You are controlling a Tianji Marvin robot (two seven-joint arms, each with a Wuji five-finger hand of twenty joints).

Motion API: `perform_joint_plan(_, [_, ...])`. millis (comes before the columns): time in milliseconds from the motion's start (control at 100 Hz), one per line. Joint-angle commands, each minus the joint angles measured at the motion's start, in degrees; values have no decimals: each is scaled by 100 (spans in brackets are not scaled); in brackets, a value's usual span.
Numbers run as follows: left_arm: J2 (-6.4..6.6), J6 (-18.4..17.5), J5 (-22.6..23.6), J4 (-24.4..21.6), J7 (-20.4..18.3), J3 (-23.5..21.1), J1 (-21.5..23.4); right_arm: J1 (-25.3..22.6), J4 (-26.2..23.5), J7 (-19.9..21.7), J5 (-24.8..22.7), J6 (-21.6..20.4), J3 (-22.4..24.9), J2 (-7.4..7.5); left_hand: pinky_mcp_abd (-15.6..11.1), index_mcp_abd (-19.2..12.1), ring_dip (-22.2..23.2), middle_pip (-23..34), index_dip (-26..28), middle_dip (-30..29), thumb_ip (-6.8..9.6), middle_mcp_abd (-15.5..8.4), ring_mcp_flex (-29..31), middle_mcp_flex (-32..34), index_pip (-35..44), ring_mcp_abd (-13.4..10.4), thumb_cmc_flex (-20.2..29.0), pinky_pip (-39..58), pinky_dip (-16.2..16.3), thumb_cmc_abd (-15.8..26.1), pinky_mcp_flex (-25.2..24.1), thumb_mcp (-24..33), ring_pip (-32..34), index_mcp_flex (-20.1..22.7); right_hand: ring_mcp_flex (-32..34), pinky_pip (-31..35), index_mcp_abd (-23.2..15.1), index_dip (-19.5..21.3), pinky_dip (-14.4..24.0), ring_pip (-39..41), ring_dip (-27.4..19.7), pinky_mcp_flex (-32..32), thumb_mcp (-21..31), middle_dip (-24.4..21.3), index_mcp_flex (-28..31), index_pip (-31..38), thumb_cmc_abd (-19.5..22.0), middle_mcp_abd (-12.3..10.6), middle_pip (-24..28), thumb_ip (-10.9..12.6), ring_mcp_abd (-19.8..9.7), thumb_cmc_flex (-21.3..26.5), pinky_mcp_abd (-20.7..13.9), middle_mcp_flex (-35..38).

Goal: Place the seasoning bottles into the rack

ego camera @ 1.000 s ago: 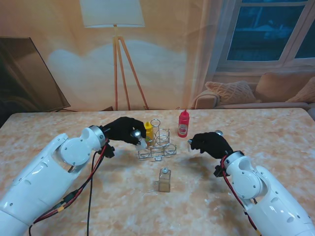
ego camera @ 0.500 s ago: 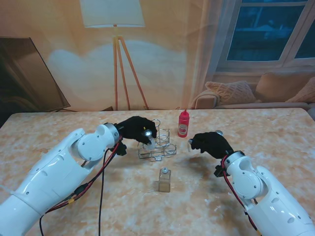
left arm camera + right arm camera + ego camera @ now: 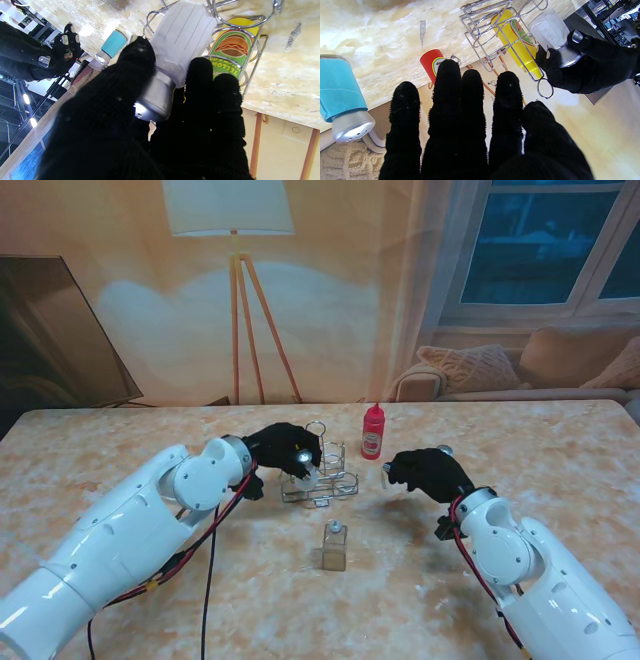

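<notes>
Holding tight, my left hand [image 3: 278, 448] grips the white shaker with a silver cap [image 3: 175, 57] over the shiny wire rack [image 3: 322, 472], beside the yellow mustard bottle [image 3: 517, 45] in it. My right hand [image 3: 428, 472] hangs spread and holds nothing, near the red bottle [image 3: 372, 431].

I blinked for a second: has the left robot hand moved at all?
Yes. The left robot hand carried its white shaker rightward, now over the wire rack.
</notes>
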Motion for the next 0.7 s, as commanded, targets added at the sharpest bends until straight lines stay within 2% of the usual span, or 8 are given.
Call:
perform_joint_plan(0, [-37, 11, 52, 87, -54, 30, -38, -61, -38, 74, -17, -12, -3, -27, -290, -43, 166, 675, -18, 361, 241, -250, 175, 488, 461, -304, 544, 108, 133, 258, -129, 511, 333, 262, 116, 120, -57, -14, 18, 86, 153, -4, 23, 201, 80, 67, -30, -57, 75, -143, -71, 11, 28, 147])
perform_joint_plan(690, [-33, -25, 264, 350, 21, 183, -105, -108, -61, 37, -50, -44, 54, -27, -263, -45, 268, 789, -78, 407, 185, -253, 136, 443, 530, -300, 479, 159, 185, 183, -196, 595, 436, 250, 116, 118, -56, -11, 17, 87, 155, -6, 22, 201, 81, 67, -29, -51, 75, -143, -66, 8, 30, 147])
